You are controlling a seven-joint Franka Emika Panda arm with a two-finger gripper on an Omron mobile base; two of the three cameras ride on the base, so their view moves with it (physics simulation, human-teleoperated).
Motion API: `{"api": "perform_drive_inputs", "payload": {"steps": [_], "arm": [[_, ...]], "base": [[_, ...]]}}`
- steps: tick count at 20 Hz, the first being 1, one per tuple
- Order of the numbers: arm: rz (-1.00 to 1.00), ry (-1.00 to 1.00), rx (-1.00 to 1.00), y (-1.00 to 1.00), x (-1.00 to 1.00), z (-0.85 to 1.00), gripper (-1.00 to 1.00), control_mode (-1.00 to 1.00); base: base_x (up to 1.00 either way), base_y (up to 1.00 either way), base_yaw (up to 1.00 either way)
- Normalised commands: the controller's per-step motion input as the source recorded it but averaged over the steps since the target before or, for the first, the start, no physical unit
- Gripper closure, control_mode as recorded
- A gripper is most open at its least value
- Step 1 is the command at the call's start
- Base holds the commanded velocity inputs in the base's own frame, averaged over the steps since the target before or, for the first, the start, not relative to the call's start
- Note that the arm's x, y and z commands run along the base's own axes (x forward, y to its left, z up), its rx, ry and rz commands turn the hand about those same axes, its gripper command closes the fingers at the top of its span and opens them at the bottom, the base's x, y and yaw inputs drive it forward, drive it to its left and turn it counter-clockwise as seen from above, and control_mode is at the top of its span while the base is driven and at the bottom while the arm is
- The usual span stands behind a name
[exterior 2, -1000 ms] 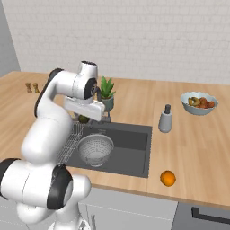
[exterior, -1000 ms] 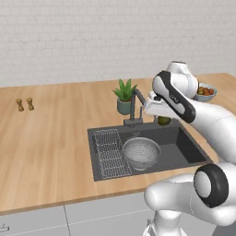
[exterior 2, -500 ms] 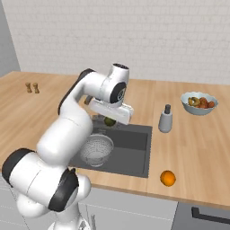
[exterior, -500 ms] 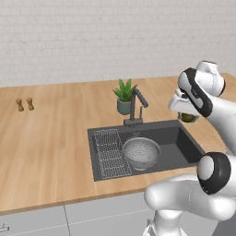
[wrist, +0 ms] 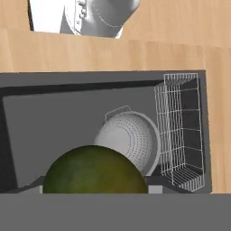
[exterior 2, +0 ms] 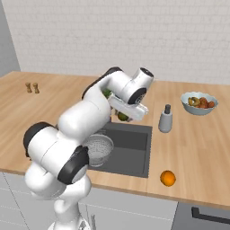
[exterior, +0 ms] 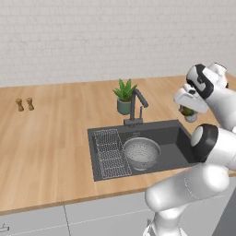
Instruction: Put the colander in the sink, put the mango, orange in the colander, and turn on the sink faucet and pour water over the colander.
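My gripper (exterior: 188, 112) clasps the mango (wrist: 94, 169) between its fingers, carried in the air above the right end of the sink (exterior: 175, 138). In the hand view the dark green fruit sits large at the bottom, pinched between the two tips, with the basin spread out beneath it.

The colander (exterior: 141, 152) rests inside the sink, near the middle of the basin, just beside the wire rack (exterior: 109, 152) that fills the basin's left part. The sink faucet (exterior: 135, 107) stands at the far rim of the sink, its spout angled toward the right, and a potted plant (exterior: 124, 96) sits just behind it on the wooden counter (exterior: 50, 133).

The orange (exterior 2: 168, 178) lies on the counter near the front edge, to the right of the sink and well apart from the colander. Farther right and back, a white fruit bowl (exterior 2: 199, 103) holds mixed fruit, and a grey dispenser bottle (exterior 2: 165, 119) stands between bowl and sink. Two small shakers (exterior: 25, 104) stand far off on the left of the counter.
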Motion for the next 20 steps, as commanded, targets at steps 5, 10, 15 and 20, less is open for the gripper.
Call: {"api": "perform_drive_inputs", "payload": {"steps": [5, 10, 15, 20], "arm": [[0.00, -0.45, 0.01, 0.32, -0.09, -0.58, 1.00, -1.00], [0.00, -0.27, 0.00, 0.52, -0.08, -0.58, 1.00, -1.00], [0.02, 0.02, 0.03, 0.11, 0.18, -0.13, 1.00, -1.00], [0.11, 0.28, 0.06, -0.07, 0.43, 0.00, 1.00, -1.00]], "base": [[0.00, 0.00, 0.00], [0.00, 0.00, 0.00], [0.00, 0.00, 0.00], [0.00, 0.00, 0.00]]}}
